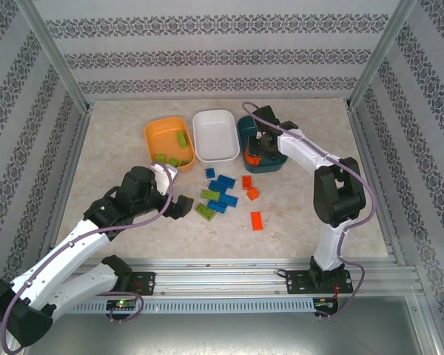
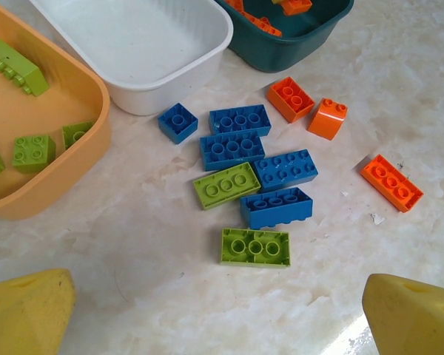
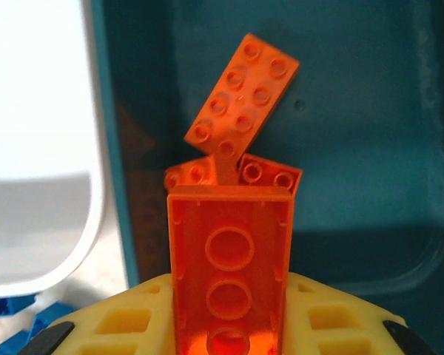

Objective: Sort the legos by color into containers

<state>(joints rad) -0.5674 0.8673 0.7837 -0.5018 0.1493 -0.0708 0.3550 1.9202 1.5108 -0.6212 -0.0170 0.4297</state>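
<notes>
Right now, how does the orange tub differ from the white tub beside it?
Colour: the orange tub is orange, the white tub white.
Contents: the orange tub holds several lime green bricks; the white tub shows no bricks inside.
Place: the orange tub sits at the left end of the row, the white tub in the middle, next to the dark teal tub.
Both are shallow rounded rectangles of about equal size.

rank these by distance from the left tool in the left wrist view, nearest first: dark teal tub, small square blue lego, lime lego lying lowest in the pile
Measured from the left tool:
1. lime lego: just ahead of the tool, slightly right.
2. small blue lego: farther up, on the pile's left edge beside the white tub.
3. dark teal tub: at the top right, farthest.
</notes>
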